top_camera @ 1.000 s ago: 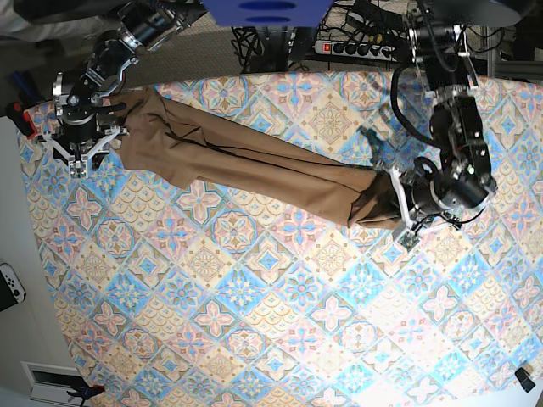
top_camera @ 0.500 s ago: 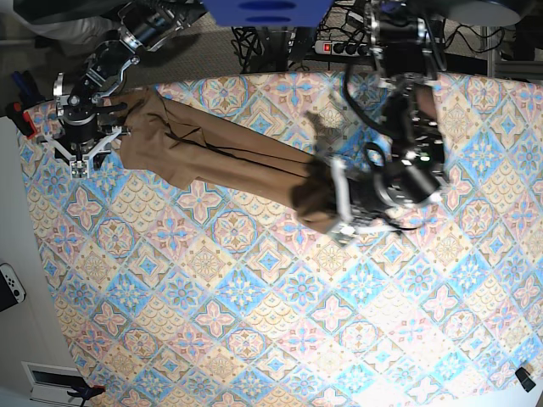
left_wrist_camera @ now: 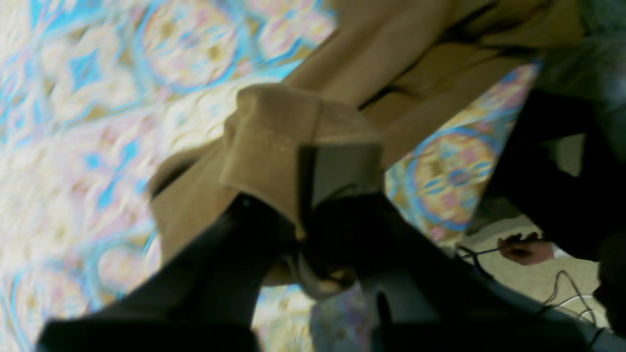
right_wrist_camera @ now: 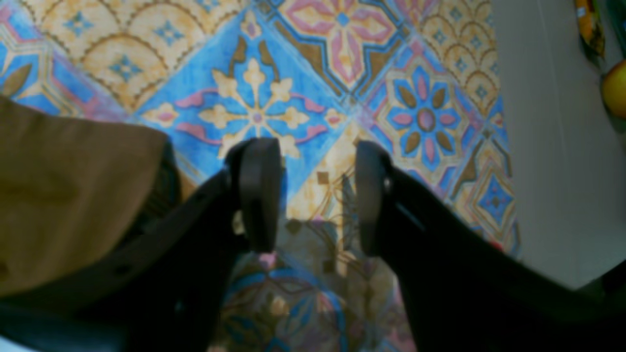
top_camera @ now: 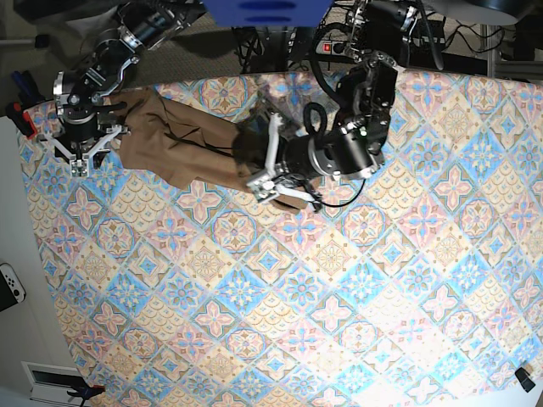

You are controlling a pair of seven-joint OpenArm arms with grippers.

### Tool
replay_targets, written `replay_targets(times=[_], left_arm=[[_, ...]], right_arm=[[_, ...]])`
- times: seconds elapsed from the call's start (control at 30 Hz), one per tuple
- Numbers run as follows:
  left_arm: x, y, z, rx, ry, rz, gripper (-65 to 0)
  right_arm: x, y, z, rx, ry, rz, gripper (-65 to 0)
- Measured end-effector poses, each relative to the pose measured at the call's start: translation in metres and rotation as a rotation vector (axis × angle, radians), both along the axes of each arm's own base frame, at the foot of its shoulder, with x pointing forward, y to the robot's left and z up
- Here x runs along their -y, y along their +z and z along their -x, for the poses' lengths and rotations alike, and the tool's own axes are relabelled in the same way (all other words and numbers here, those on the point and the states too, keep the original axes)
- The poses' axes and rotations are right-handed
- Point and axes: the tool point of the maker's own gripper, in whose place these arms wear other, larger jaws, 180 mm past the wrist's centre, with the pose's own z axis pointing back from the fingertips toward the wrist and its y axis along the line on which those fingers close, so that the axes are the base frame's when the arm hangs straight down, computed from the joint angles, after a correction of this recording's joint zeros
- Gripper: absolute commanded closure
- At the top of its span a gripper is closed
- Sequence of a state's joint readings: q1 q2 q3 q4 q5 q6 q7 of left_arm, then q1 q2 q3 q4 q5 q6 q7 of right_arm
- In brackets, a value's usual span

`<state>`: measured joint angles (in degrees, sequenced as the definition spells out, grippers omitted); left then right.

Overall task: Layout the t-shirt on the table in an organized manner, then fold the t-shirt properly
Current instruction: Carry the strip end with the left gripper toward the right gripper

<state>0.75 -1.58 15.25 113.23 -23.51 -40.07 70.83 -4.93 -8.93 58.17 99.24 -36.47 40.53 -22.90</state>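
Note:
The tan-brown t-shirt [top_camera: 182, 148] lies bunched in a long band across the far left part of the table [top_camera: 280, 305]. My left gripper [top_camera: 265, 175] is shut on the shirt's right end and holds it lifted, doubled back over the band. In the left wrist view a hemmed fold of the t-shirt [left_wrist_camera: 274, 142] is pinched at my left gripper [left_wrist_camera: 301, 215]. My right gripper [top_camera: 81, 159] stands open at the shirt's left end. In its wrist view my right gripper [right_wrist_camera: 315, 195] has only table [right_wrist_camera: 254, 117] between its fingers, and the t-shirt [right_wrist_camera: 63, 195] lies just to the left.
The table's left edge runs close beside the right gripper, with pale floor [right_wrist_camera: 543, 146] beyond it. A power strip [top_camera: 356, 48] and cables lie behind the far edge. A game controller [top_camera: 10, 287] sits on the floor at the left.
My left arm has swept left across the table with the shirt's end in its grip, so the stretched band is now much shorter. The right arm has not moved.

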Motion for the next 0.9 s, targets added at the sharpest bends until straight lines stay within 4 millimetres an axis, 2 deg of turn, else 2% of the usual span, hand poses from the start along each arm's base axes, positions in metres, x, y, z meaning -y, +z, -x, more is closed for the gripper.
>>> replay_targets(times=[0.2, 0.23, 0.3, 0.37, 0.47, 0.57, 0.63, 0.73, 0.83, 0.9], left_arm=[[0.016, -0.009, 0.005, -0.035, -0.020, 0.070, 0.0], [0.016, -0.012, 0.006, -0.043, -0.020, 0.066, -3.4], [0.015, -0.013, 0.006, -0.043, -0.019, 0.065, -16.9], [0.017, -0.012, 0.010, -0.052, -0.020, 0.086, -27.6], [0.015, -0.014, 0.016, -0.062, -0.018, 0.079, -34.1], [0.020, 0.010, 0.012, 0.004, -0.025, 0.124, -34.0], [0.032, 0.035, 0.013, 0.024, -0.041, 0.222, -34.0], [0.042, 0.057, 0.012, 0.011, -0.048, 0.344, -33.7], [0.027, 0.064, -0.007, 0.036, 0.015, 0.361, -29.3], [0.004, 0.055, -0.019, 0.040, 0.086, 0.319, -23.3]], right_arm=[[0.000, 0.000, 0.000, -0.002, -0.001, 0.000, -24.2], [0.000, 0.000, 0.000, -0.003, -0.001, 0.000, -24.2], [0.000, 0.000, 0.000, 0.001, 0.000, 0.000, -24.2], [0.000, 0.000, 0.000, -0.002, -0.001, 0.000, -24.3], [0.000, 0.000, 0.000, -0.002, 0.000, 0.002, -24.3], [0.000, 0.000, 0.000, -0.002, 0.000, 0.002, -24.3], [0.000, 0.000, 0.000, -0.002, 0.000, 0.002, -24.3], [0.000, 0.000, 0.000, -0.002, 0.000, 0.001, -24.3], [0.001, 0.000, 0.000, -0.002, -0.001, 0.003, -24.2], [0.000, -0.001, 0.000, -0.005, -0.001, 0.001, -24.2]])
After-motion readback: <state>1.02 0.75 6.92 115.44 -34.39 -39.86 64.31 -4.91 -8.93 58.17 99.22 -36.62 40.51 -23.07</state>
